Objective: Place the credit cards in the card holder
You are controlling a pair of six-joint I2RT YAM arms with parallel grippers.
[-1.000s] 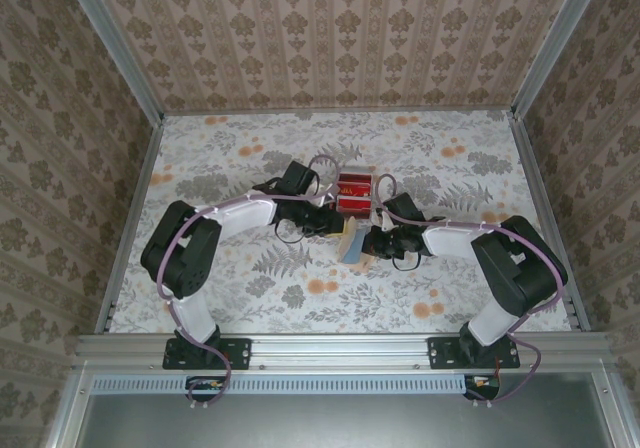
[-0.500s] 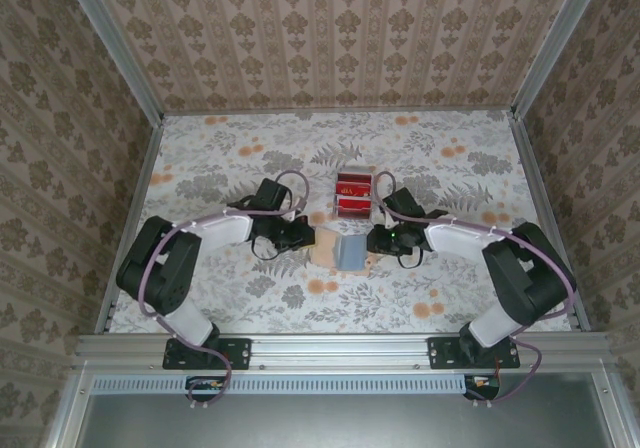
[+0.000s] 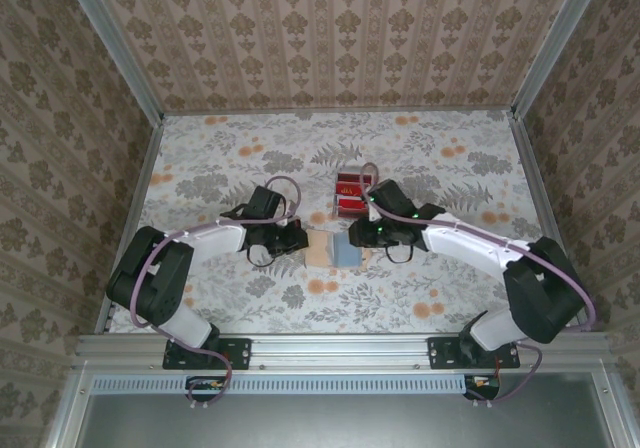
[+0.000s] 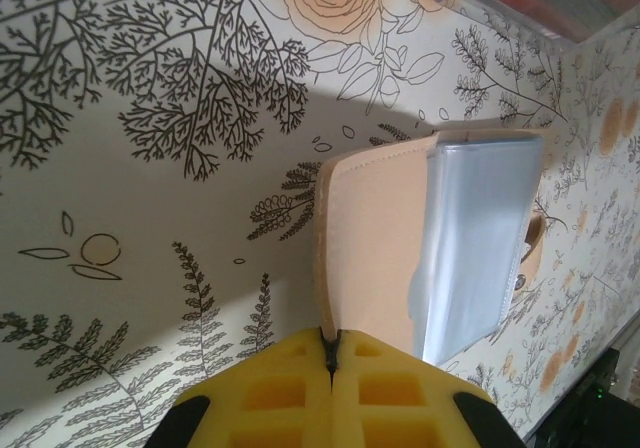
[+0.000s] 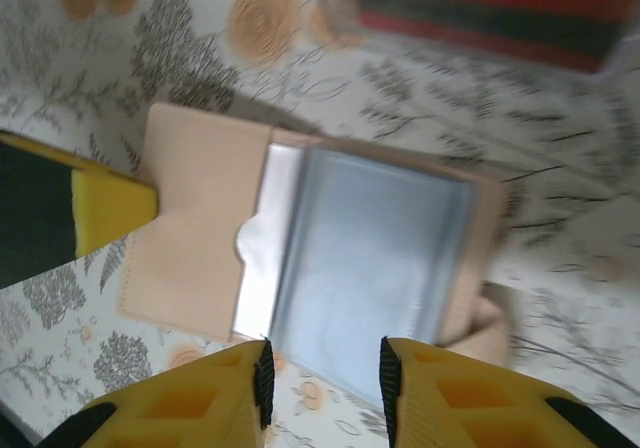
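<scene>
Left hand (image 4: 330, 346) pinches card holder (image 4: 372, 233) edge; right hand (image 5: 322, 370) part-open, empty, credit cards (image 5: 480, 13) beyond

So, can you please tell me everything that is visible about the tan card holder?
The card holder is a flat tan wallet, leather-like, lying open on the floral table. A tan pocket with a thumb notch sits beside a clear, greyish plastic sleeve. The left gripper pinches one tan edge, shut. The right gripper hovers open at the sleeve; contact unclear.
</scene>
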